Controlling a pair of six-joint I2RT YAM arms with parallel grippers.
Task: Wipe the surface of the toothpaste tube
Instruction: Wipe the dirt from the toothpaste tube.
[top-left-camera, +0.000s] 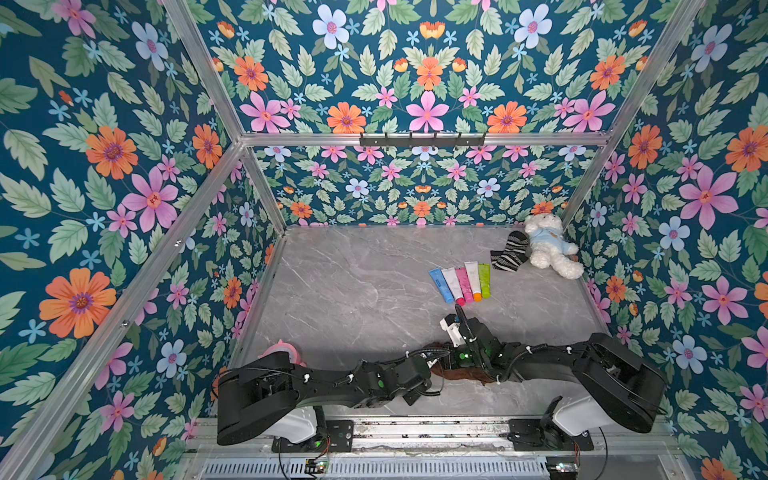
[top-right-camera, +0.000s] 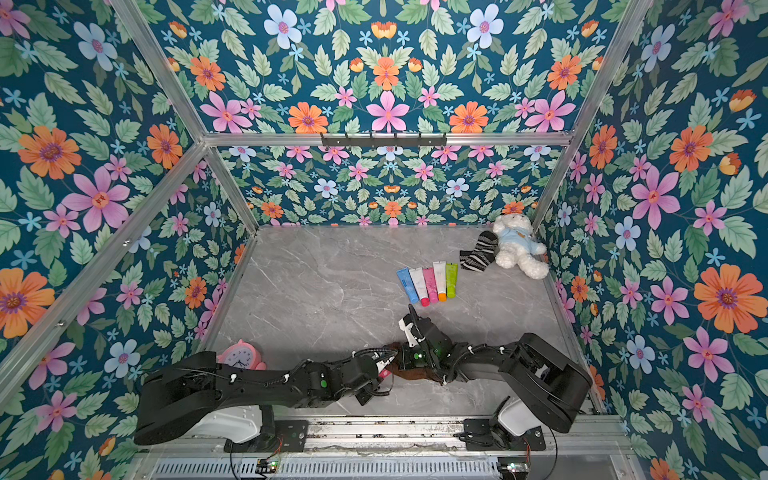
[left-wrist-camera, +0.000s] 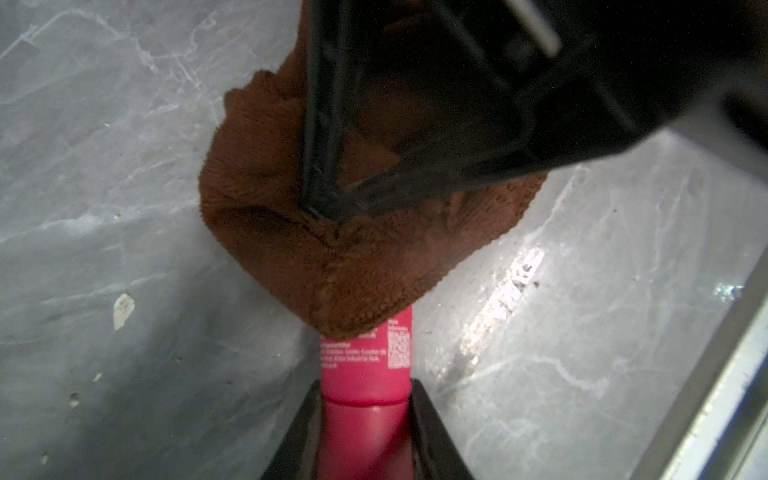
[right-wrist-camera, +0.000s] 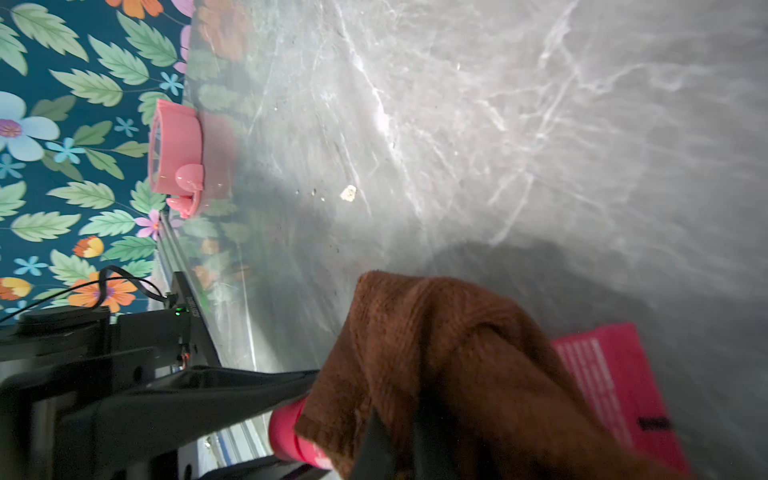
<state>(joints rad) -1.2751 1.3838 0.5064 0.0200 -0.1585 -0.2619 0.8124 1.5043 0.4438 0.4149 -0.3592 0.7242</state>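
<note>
A pink toothpaste tube (left-wrist-camera: 365, 357) is held just above the marble table, near its front edge. My left gripper (left-wrist-camera: 365, 390) is shut on the tube's cap end, one finger on each side. A brown cloth (left-wrist-camera: 332, 266) is draped over the tube's far part and hides it there. My right gripper (right-wrist-camera: 395, 432) is shut on the brown cloth (right-wrist-camera: 436, 332) and presses it down from above. The tube's flat end (right-wrist-camera: 615, 382) sticks out past the cloth. In a top view the cloth (top-right-camera: 415, 374) shows under the right wrist, with a bit of the tube (top-right-camera: 385, 372) at the left gripper.
Several coloured tubes (top-left-camera: 461, 282) lie in a row at mid table. A striped sock (top-left-camera: 509, 251) and a white teddy bear (top-left-camera: 548, 245) lie at the back right. A pink alarm clock (top-right-camera: 241, 353) stands at the front left wall. A metal rail (top-left-camera: 415, 428) runs along the front edge.
</note>
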